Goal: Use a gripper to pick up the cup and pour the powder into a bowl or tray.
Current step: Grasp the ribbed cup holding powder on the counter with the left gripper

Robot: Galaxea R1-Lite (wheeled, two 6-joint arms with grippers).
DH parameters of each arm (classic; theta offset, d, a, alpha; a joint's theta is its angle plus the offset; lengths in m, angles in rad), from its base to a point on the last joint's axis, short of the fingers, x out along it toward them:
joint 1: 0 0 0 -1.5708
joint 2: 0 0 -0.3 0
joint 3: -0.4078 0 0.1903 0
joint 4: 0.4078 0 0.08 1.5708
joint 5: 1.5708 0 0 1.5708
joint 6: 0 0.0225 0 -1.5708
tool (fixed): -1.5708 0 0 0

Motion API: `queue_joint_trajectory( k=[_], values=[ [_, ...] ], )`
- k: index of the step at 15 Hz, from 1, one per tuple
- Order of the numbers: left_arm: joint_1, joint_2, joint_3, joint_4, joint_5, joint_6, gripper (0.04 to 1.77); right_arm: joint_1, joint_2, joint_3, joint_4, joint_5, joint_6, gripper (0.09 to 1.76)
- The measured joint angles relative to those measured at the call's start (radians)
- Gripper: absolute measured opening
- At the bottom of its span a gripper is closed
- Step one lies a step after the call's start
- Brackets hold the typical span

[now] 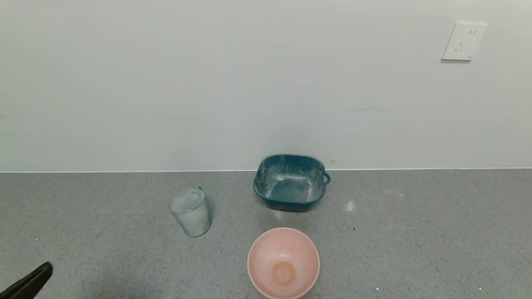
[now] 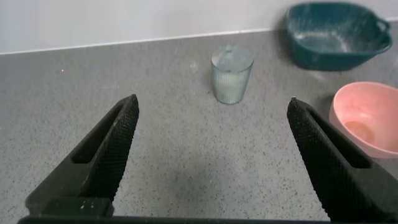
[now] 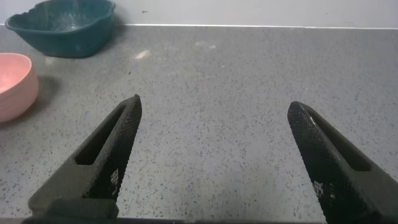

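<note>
The clear ribbed cup (image 1: pixel 190 211) stands upright on the grey counter, left of centre, with pale powder (image 1: pixel 186 201) showing inside near its top. It also shows in the left wrist view (image 2: pixel 231 74). The pale pink bowl (image 1: pixel 283 262) stands near the front edge, empty apart from a faint ring; it shows in the left wrist view (image 2: pixel 367 117) and the right wrist view (image 3: pixel 13 84) too. My left gripper (image 2: pixel 212 106) is open and empty, well short of the cup; only one fingertip (image 1: pixel 31 282) shows in the head view, at the bottom left. My right gripper (image 3: pixel 214 106) is open and empty over bare counter.
A square teal tray (image 1: pixel 290 182) with a small side handle and dusty white residue stands behind the bowl near the wall; it also shows in the left wrist view (image 2: pixel 336 34) and the right wrist view (image 3: pixel 62 25). A wall socket (image 1: pixel 463 41) is high on the right.
</note>
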Motion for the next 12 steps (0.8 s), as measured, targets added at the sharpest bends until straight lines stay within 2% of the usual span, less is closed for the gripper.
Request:
queue_joint_trajectory(
  k=[4,12],
  values=[
    [-0.002,0.279,-0.058,-0.029,-0.031,0.055,1.72,0.000,0.000,0.000,0.000,0.000,0.000,1.71],
    [-0.060,0.740,-0.011,-0.333,-0.039,0.074,1.72,0.000,0.000,0.000,0.000,0.000,0.000,1.71]
  ],
)
